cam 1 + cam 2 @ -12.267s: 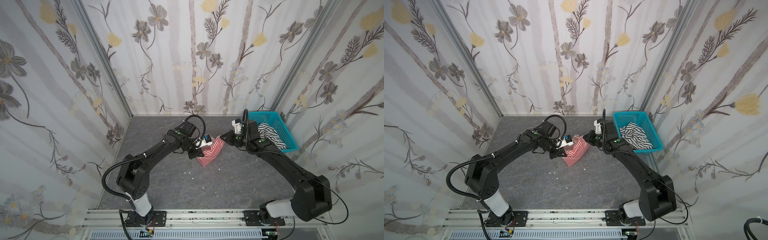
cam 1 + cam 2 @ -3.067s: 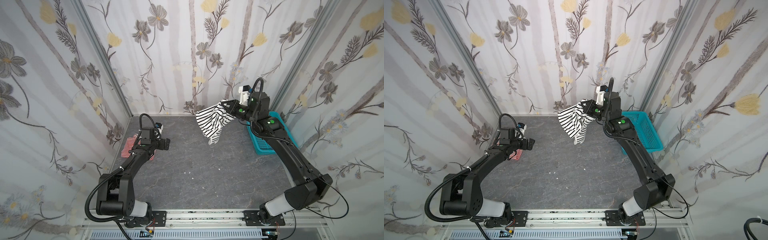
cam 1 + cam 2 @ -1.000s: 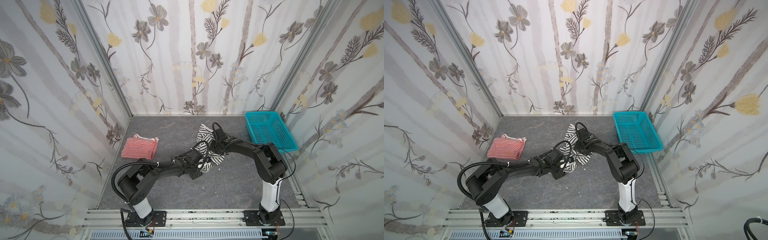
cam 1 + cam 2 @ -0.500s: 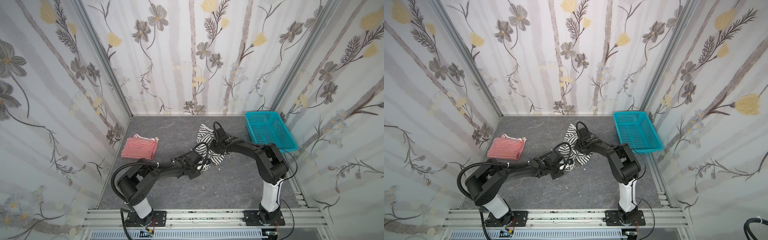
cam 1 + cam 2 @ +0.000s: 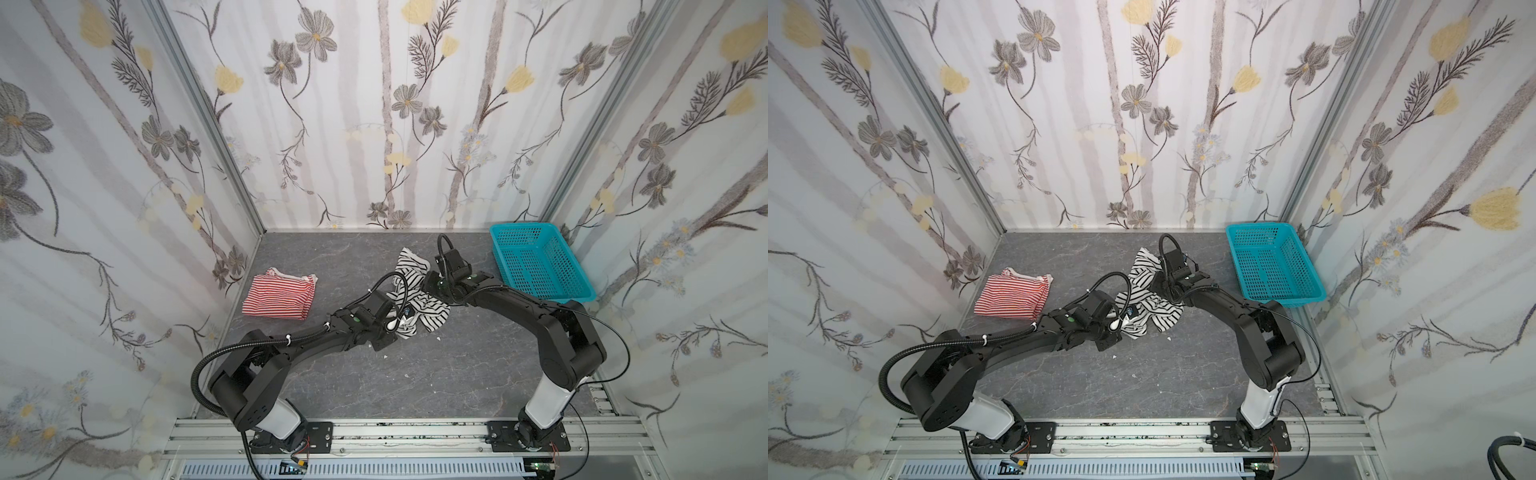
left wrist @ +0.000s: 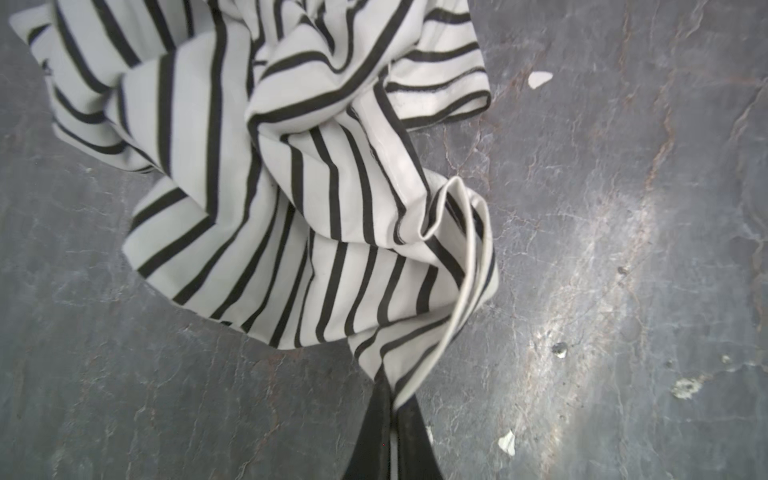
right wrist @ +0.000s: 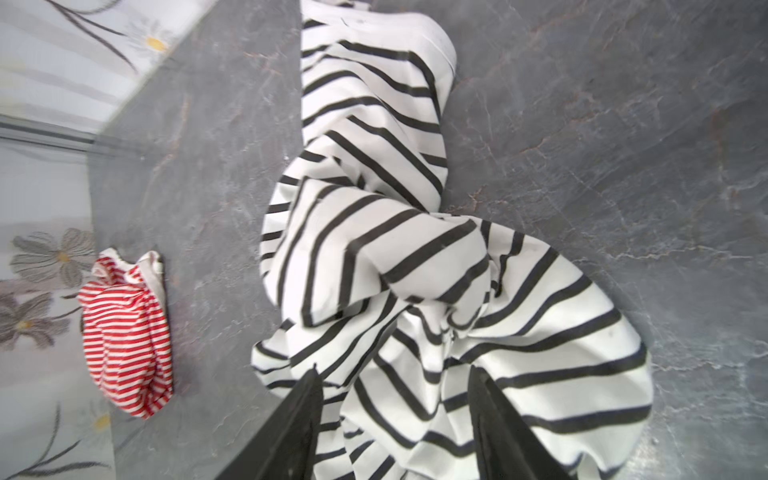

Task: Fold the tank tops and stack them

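Note:
The black-and-white tank top (image 5: 417,293) (image 5: 1152,309) lies crumpled in the middle of the table. My left gripper (image 6: 392,395) (image 5: 402,322) is shut on a corner of its hem at the near side. My right gripper (image 7: 395,374) (image 5: 428,286) stands open over the heap's far side, with loose striped cloth (image 7: 415,270) lying between and below its fingers. The red-and-white tank top (image 5: 278,297) (image 5: 1011,299) (image 7: 124,332) lies folded on its own near the left wall, apart from both grippers.
An empty teal basket (image 5: 536,266) (image 5: 1271,262) stands at the back right by the wall. Small white flecks (image 6: 540,79) lie on the grey stone-look table (image 5: 415,382). Flowered walls close in three sides.
My left gripper has shut on the black-and-white top's hem. My right gripper has opened and let go of the cloth. The top has stayed in its place.

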`<state>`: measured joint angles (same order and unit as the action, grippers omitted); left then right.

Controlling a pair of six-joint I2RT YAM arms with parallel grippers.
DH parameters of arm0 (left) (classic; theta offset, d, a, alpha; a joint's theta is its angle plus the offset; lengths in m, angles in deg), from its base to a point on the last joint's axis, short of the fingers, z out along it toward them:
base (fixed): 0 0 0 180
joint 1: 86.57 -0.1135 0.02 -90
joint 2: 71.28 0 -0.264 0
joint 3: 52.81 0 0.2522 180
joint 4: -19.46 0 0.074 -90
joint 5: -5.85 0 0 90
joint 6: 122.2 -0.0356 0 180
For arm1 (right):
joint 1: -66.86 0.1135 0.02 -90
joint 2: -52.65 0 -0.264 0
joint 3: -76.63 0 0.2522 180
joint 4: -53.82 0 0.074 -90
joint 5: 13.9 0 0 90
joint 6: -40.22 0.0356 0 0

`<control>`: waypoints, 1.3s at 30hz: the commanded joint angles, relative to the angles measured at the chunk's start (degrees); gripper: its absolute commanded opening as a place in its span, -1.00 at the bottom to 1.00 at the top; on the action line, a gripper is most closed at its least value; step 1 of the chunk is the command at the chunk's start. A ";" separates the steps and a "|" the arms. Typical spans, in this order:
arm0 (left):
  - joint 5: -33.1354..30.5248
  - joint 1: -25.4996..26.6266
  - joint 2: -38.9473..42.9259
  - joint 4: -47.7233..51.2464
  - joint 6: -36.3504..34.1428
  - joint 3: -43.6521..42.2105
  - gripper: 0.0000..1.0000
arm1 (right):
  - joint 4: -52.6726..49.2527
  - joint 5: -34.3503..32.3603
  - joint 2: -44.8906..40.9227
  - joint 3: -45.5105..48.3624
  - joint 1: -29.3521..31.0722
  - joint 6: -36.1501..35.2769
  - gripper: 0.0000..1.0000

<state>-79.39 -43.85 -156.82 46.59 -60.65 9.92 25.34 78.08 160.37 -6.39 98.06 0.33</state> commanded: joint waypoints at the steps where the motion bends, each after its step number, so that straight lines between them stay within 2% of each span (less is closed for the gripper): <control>1: 1.92 -1.50 3.35 3.72 0.91 0.18 -1.00 | 0.15 -0.89 -3.90 2.28 0.18 -1.63 0.15; 5: 1.72 -3.94 7.78 5.00 1.55 -1.09 -1.00 | 0.19 -0.67 -8.84 7.62 0.89 -2.07 0.10; 10: 1.48 -7.80 11.15 5.71 2.70 -2.08 -1.00 | 1.66 0.22 -11.01 13.85 3.43 -1.63 -0.02; 17: 2.44 -10.36 12.72 6.06 3.05 -2.96 -1.00 | 4.65 0.77 -9.90 19.43 7.71 1.38 -0.21; 24: 3.29 -10.37 12.17 5.97 3.40 -3.07 -1.00 | 6.10 0.68 -3.02 15.75 13.15 3.31 -0.22; 28: 2.99 -10.53 11.97 5.96 3.22 -3.31 -1.00 | 2.67 -2.26 1.97 11.42 14.49 3.11 -0.09; 32: 2.89 -11.37 12.32 5.97 2.92 -3.32 -1.00 | -0.70 -4.78 5.62 9.32 14.68 2.30 -0.12; 34: 2.76 -12.29 12.43 5.88 2.57 -3.47 -1.00 | -1.96 -5.87 6.18 9.20 14.68 1.78 -0.19; 36: 2.56 -13.36 12.50 5.82 2.22 -3.42 -1.00 | -2.83 -6.78 5.97 9.70 14.68 1.11 -0.37; 39: 2.22 -15.63 12.58 5.72 1.36 -3.36 -1.00 | -5.03 -8.46 4.12 10.81 14.27 -0.84 -0.96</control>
<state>-76.64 -58.27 -144.52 52.73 -57.91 6.67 25.23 72.44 165.38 3.71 112.60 1.44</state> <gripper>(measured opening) 0.051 0.071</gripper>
